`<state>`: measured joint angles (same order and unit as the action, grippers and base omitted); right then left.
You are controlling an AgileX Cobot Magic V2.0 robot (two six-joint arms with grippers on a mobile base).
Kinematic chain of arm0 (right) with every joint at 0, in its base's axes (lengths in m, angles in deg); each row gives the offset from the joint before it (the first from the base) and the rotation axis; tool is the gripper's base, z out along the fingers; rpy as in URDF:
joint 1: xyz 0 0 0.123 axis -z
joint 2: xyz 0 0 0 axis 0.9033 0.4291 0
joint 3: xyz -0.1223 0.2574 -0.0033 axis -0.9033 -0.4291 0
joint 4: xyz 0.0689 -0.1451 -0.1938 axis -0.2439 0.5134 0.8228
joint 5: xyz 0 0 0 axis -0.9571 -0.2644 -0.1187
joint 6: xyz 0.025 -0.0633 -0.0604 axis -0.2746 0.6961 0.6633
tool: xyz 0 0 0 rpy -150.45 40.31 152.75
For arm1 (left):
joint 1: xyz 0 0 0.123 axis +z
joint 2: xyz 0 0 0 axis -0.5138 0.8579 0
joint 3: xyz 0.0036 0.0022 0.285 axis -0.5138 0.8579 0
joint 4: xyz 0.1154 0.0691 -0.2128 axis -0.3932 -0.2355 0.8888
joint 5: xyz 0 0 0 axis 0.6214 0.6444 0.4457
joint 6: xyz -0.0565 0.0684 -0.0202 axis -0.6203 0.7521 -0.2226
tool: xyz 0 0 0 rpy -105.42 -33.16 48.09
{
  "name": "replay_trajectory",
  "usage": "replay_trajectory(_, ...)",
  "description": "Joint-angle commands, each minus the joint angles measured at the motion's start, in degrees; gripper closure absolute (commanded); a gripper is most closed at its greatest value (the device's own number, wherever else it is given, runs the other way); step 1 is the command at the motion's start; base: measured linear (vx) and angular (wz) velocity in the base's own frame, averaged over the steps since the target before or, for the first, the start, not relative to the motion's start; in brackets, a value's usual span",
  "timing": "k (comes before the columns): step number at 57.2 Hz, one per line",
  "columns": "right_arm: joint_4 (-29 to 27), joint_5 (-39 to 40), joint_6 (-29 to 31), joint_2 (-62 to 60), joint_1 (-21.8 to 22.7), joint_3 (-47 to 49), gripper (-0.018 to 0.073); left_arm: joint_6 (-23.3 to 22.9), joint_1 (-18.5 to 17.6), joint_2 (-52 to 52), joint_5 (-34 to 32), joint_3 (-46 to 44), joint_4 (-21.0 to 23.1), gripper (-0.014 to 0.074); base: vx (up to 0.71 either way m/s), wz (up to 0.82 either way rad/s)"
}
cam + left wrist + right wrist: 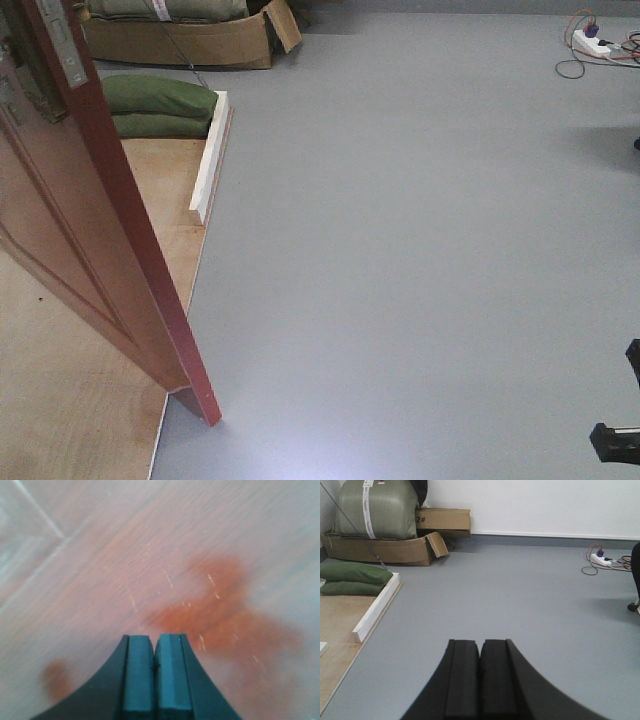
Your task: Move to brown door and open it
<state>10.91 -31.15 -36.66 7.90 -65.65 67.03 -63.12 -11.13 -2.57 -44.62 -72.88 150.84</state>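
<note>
The brown door [90, 230] stands open, its shiny wood right in front of the left pincer [154, 645], very close. That pincer is clenched on nothing. The right pincer [480, 647] is clenched too, empty, over the gray floor [520, 595], with green bags [352, 577] ahead on its left.

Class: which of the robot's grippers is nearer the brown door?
Left. The left gripper is close up to the brown door, which fills its view. The right gripper faces open grey floor, with no door in its view.
</note>
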Motion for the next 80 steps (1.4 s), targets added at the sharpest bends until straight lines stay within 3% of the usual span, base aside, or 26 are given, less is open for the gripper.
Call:
replay_trajectory(1, 0.4, 4.6, 0.3, -0.7, 0.2, -0.3, 0.0559, 0.2, -0.2, -1.9, -1.4, -2.1, 3.2, 0.0600, 0.06, -0.07)
replay_trajectory(80, 0.4, 4.6, 0.3, -0.7, 0.2, -0.3, 0.0559, 0.2, -0.2, -1.9, -1.4, -2.1, 3.1, 0.0600, 0.11, -0.06)
